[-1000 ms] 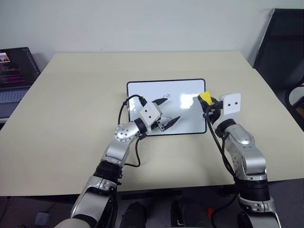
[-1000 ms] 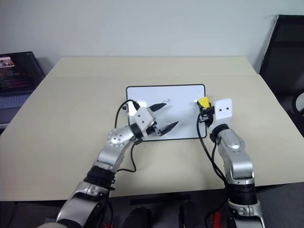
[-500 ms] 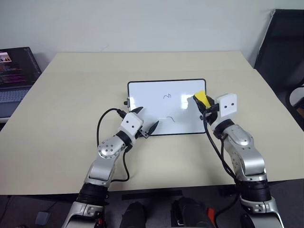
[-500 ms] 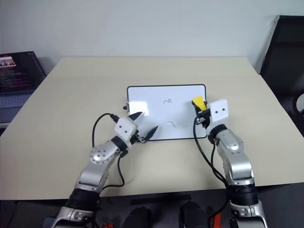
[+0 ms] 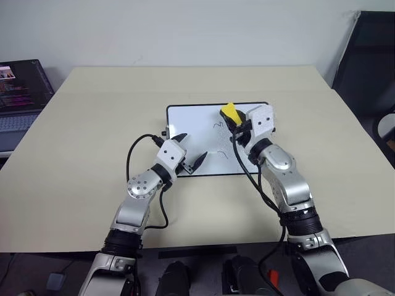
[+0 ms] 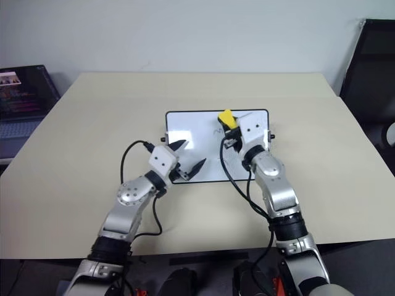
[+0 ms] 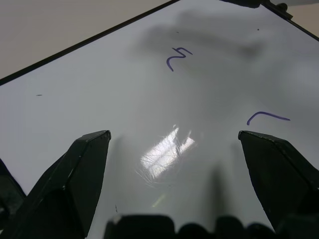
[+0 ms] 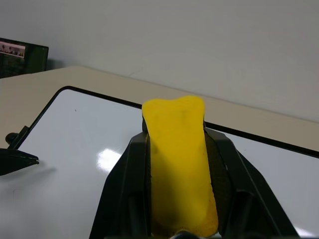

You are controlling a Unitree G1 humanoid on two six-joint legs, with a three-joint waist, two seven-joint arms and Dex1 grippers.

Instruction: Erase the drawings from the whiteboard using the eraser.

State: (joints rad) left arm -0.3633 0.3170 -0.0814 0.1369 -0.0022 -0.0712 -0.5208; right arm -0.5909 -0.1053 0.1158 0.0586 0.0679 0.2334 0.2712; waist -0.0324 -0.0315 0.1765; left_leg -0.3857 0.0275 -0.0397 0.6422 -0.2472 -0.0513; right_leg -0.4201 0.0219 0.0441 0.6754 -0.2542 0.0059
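Observation:
The whiteboard (image 5: 191, 120) lies flat in the middle of the tan table. On it I see a small dark squiggle (image 7: 178, 57) and a short curved stroke (image 7: 266, 117). My right gripper (image 5: 234, 121) is shut on the yellow eraser (image 5: 230, 112) and holds it over the board's far middle part, just beside the squiggle (image 5: 217, 126). In the right wrist view the eraser (image 8: 178, 164) sticks out between the two black fingers. My left gripper (image 5: 192, 148) hovers open over the board's near left corner with nothing between its fingers (image 7: 92, 164).
A dark laptop (image 5: 18, 92) sits past the table's left edge. A black chair (image 5: 365, 55) stands at the far right. A black cable (image 5: 139, 154) loops from my left wrist over the table.
My right gripper carried the eraser leftward from the board's right edge to its far middle. The left gripper drew back from the board's centre to its near left corner.

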